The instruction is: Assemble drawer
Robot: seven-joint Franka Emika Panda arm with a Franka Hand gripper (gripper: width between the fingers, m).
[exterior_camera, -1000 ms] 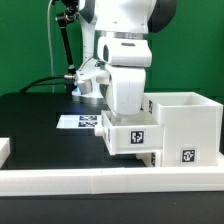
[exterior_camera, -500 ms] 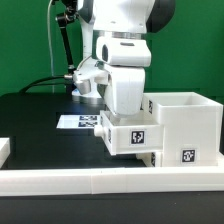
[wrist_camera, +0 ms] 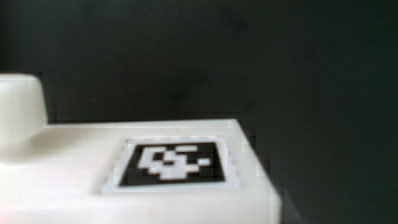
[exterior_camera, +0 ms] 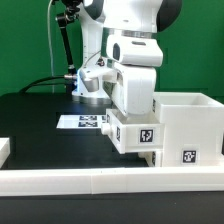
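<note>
The drawer's large white casing stands at the exterior view's right, with a tag on its front. A small white tray with a square tag hangs above the table against the casing's left side. My gripper is directly above the tray and holds it; the fingers are hidden behind the hand and the tray. Another white part with a tag sits low under the held tray, partly hidden. In the wrist view a white tray surface with its tag fills the lower part, and no fingers show.
The marker board lies on the black table behind the tray. A low white rim edges the table's front, with a white block at the exterior view's left. A black pole and cables stand at the back left.
My arm has moved to the exterior view's right with the tray, bringing it closer against the casing. The casing has shifted slightly.
</note>
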